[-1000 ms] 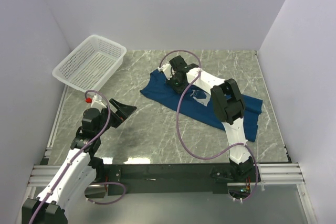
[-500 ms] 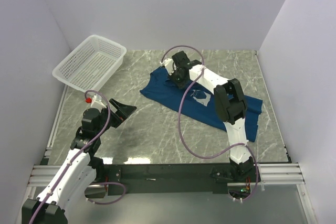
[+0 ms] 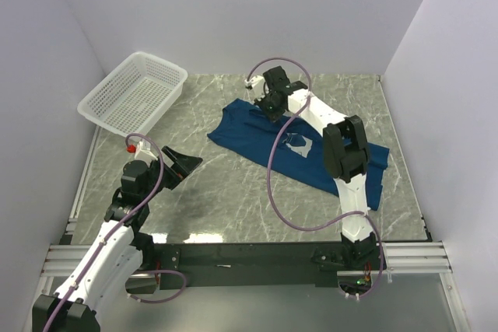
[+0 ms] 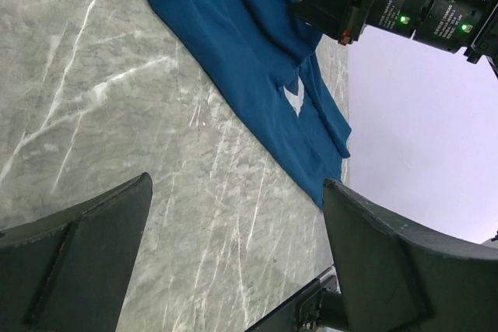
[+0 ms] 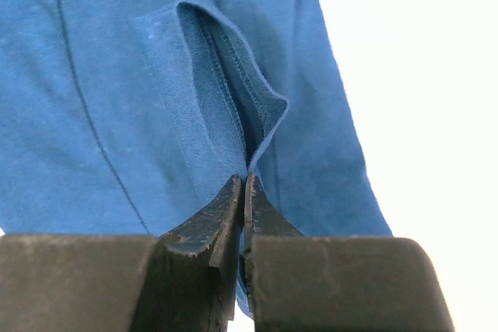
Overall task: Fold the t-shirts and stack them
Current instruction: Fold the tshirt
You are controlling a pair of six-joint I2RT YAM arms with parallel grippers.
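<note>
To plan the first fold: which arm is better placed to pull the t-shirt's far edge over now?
Right. The right gripper is shut on a stitched edge of the t-shirt; the left gripper hangs open, apart from it.

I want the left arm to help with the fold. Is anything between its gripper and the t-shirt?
Nothing visible. Only bare table lies between the open left gripper and the t-shirt; the basket stands farther left, out of that path.
</note>
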